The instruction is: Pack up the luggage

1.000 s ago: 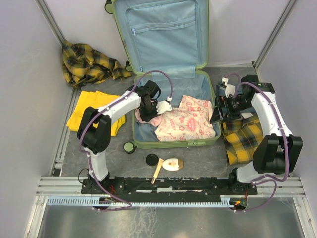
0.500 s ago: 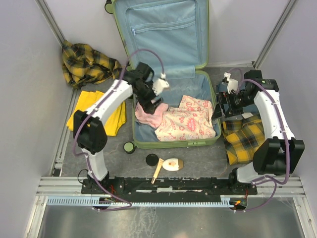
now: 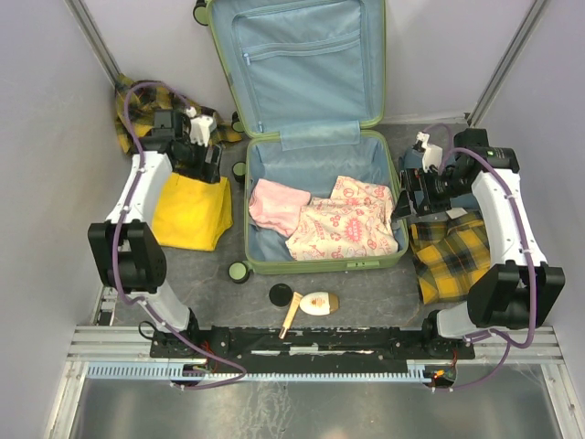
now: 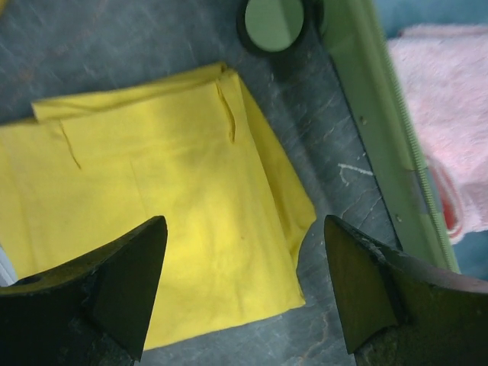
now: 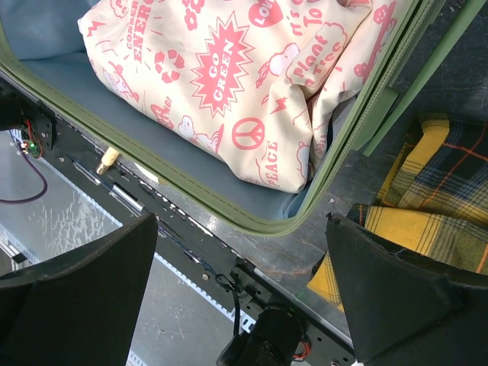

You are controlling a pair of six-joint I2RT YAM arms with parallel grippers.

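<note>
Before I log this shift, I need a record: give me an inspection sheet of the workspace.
Surface: grey table.
Job's things: suitcase open, pink cloth and printed cloth inside; yellow cloth, left plaid cloth and right plaid cloth outside.
Clutter: black lid, bottle, stick in front of the suitcase.
Grippers: left gripper open above the yellow cloth; right gripper open over the suitcase's right rim.
Cables: purple cables looped along both arms.
Surroundings: white walls, metal rail in front.
</note>
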